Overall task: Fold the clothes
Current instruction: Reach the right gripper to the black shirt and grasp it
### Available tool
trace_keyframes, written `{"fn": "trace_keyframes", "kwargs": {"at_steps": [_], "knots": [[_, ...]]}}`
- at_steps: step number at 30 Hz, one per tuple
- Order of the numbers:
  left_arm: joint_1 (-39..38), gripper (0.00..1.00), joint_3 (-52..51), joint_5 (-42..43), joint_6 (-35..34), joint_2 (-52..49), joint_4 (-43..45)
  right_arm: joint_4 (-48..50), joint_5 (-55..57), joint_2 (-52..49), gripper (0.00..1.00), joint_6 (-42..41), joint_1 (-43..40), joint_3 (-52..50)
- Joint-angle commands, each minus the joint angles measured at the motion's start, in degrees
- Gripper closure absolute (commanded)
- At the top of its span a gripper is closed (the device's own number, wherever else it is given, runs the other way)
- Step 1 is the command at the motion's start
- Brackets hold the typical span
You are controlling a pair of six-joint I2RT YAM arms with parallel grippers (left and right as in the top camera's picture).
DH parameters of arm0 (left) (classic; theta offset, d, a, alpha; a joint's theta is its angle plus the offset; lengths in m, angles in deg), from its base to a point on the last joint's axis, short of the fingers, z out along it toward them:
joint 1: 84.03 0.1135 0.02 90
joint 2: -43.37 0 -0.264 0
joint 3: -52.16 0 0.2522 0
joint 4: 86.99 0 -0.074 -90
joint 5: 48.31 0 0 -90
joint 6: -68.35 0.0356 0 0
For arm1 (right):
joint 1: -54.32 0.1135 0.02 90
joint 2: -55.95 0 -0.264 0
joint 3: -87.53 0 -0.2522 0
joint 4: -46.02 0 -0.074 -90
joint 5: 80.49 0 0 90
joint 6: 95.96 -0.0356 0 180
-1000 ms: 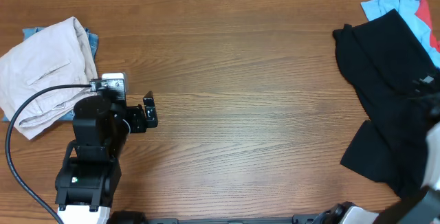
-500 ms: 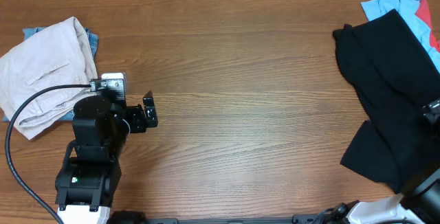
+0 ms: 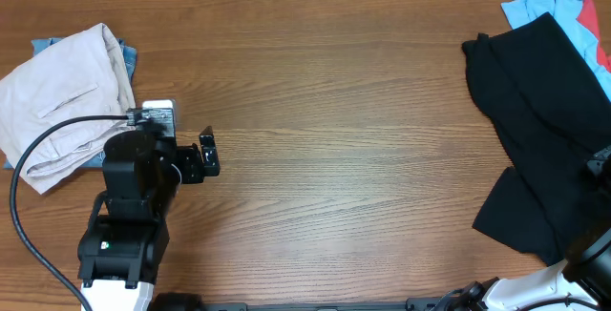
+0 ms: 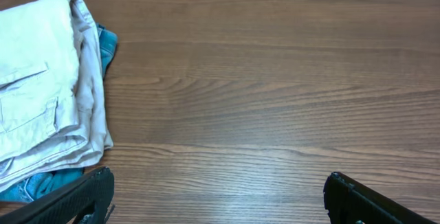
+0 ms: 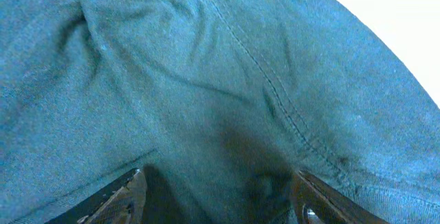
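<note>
Over at the right end of the bench [image 3: 334,111] lies the black shirt [image 3: 535,111], spread out and rumpled, its right side running past the edge of the overhead view. A blue tee [image 3: 528,8] peeks out from behind its top corner. The right end effector [image 5: 218,183] is down close over the shirt, its fingers spread apart with dark fabric filling the space between them; I cannot tell whether they touch it. Well apart, at the left end, the beige trousers [image 3: 62,101] sit in a loosely folded heap on top of a blue cloth [image 4: 106,45]. The left end effector [image 3: 209,155] hangs near that heap, wide open and holding nothing, with bare wood under it.
</note>
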Motion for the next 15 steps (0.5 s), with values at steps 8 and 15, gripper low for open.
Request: {"fn": "trace_keyframes", "kwargs": {"at_steps": [8,15], "knots": [[0.42,0.00,1.60,0.24,-0.42,-0.11,0.46,0.61,1.05,-1.11,0.35,-0.33,-0.24,0.81],[0.42,0.00,1.60,0.24,-0.42,-0.11,0.48,1.38,4.22,-1.79,0.42,-0.33,-0.28,0.81]]}}
